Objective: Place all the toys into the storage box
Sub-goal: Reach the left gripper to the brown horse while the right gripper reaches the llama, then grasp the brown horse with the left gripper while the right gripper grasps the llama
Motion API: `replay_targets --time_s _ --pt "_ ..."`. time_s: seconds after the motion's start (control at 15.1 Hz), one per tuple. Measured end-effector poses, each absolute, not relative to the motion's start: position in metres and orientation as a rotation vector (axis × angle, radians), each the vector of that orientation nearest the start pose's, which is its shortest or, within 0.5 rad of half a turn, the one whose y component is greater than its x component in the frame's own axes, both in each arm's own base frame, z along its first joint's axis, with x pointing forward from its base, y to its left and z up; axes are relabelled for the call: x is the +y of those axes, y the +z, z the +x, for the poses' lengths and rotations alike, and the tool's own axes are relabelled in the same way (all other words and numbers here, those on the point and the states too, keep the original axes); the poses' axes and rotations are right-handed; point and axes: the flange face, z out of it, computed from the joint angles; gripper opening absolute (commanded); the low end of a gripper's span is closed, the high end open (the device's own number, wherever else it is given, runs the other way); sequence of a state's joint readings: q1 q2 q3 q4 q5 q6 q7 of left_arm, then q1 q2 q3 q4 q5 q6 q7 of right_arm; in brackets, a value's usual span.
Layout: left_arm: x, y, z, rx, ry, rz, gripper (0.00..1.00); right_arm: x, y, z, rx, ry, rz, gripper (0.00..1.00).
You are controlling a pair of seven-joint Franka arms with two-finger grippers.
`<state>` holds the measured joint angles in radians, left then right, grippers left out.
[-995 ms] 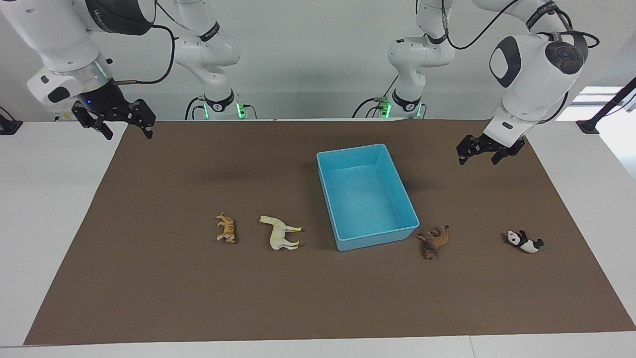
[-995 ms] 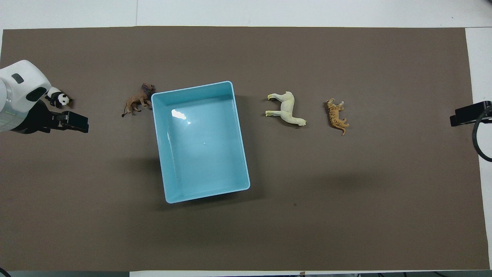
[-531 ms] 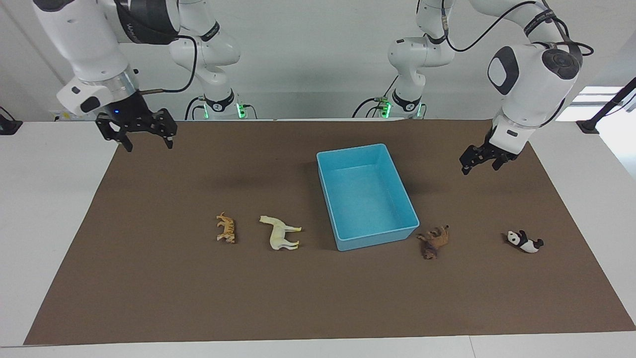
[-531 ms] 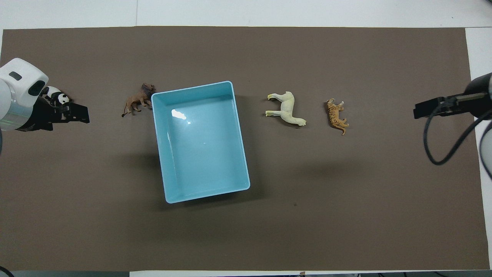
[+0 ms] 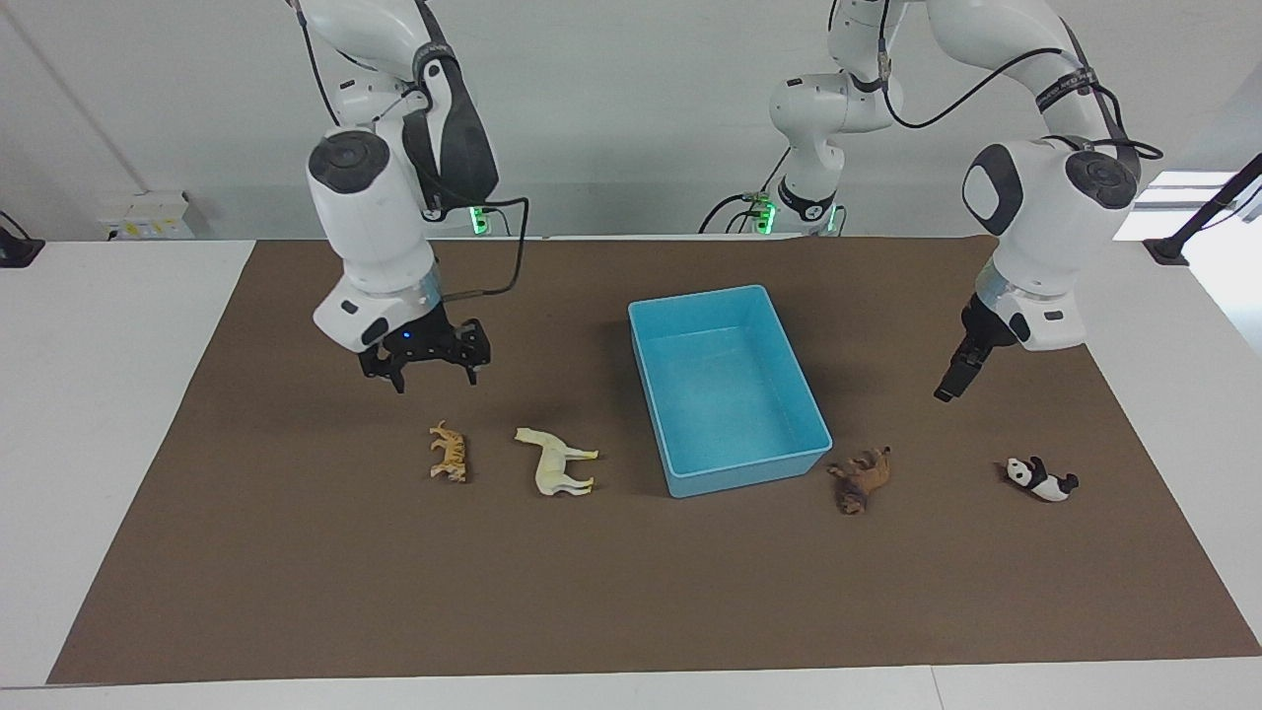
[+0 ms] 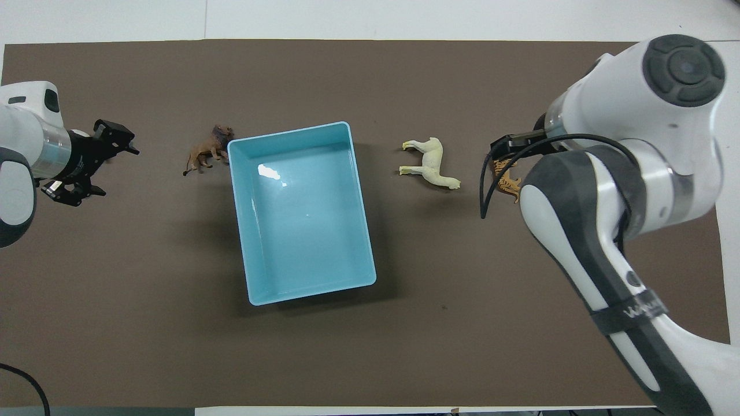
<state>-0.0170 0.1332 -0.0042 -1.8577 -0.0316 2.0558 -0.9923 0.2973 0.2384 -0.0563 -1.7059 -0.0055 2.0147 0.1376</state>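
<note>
The light-blue storage box stands empty mid-mat and also shows in the overhead view. The orange tiger and cream horse lie beside it toward the right arm's end. The brown shaggy animal and the panda lie toward the left arm's end. My right gripper is open and empty, up in the air over the tiger, which it partly covers in the overhead view. My left gripper is open and empty in the air; in the overhead view it hides the panda.
A brown mat covers the white table. The horse and the brown animal lie in the open, the brown animal close by the box's corner. The right arm's forearm covers part of the mat.
Both arms have swung in over the mat and come down. The right gripper moved from the mat's edge to over the tiger. The left gripper dropped lower and turned. No toy moved.
</note>
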Motion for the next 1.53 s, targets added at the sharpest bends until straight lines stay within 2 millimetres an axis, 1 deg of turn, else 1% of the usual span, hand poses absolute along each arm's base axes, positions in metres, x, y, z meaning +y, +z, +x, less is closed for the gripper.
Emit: replay_targets --time_s 0.13,0.2,0.27,0.4,0.46,0.53,0.66,0.8,0.93,1.13,1.19,1.39,1.53 --pt "-0.021 0.453 0.623 -1.892 -0.021 -2.665 1.0 0.18 0.429 0.624 -0.159 -0.118 -3.139 1.0" --pt "-0.023 0.449 0.631 -2.039 0.016 -2.586 1.0 0.192 0.418 0.624 -0.155 -0.106 -3.141 1.0" --pt "-0.024 0.442 0.637 -2.159 0.047 -2.495 1.0 0.204 0.41 0.624 -0.144 -0.097 -3.143 1.0" --pt "-0.024 0.423 0.647 -2.415 0.102 -2.227 1.0 0.226 0.395 0.625 -0.11 -0.088 -3.147 1.0" --pt "-0.026 0.411 0.654 -2.514 0.126 -2.093 1.0 0.237 0.387 0.627 -0.095 -0.095 -3.146 1.0" --pt "-0.033 0.399 0.661 -2.587 0.149 -1.981 1.0 0.243 0.38 0.629 -0.082 -0.094 -3.147 1.0" --pt "-0.052 0.378 0.673 -2.71 0.17 -1.783 1.0 0.248 0.366 0.632 -0.027 -0.095 -3.148 1.0" --pt "-0.063 0.362 0.677 -2.796 0.169 -1.645 1.0 0.254 0.35 0.634 0.033 -0.104 -3.145 1.0" --pt "-0.065 0.349 0.676 -2.837 0.159 -1.59 1.0 0.26 0.336 0.636 0.058 -0.107 -3.145 1.0" --pt "-0.066 0.331 0.67 -2.863 0.14 -1.573 1.0 0.258 0.333 0.639 0.065 -0.116 -3.144 1.0" --pt "-0.068 0.325 0.667 -2.867 0.131 -1.579 1.0 0.259 0.333 0.639 0.065 -0.118 -3.144 1.0" --pt "-0.085 0.306 0.656 -2.854 0.114 -1.614 1.0 0.261 0.328 0.638 0.058 -0.106 -3.149 1.0" --pt "-0.089 0.299 0.65 -2.845 0.108 -1.623 1.0 0.261 0.322 0.637 0.056 -0.095 -3.153 1.0"
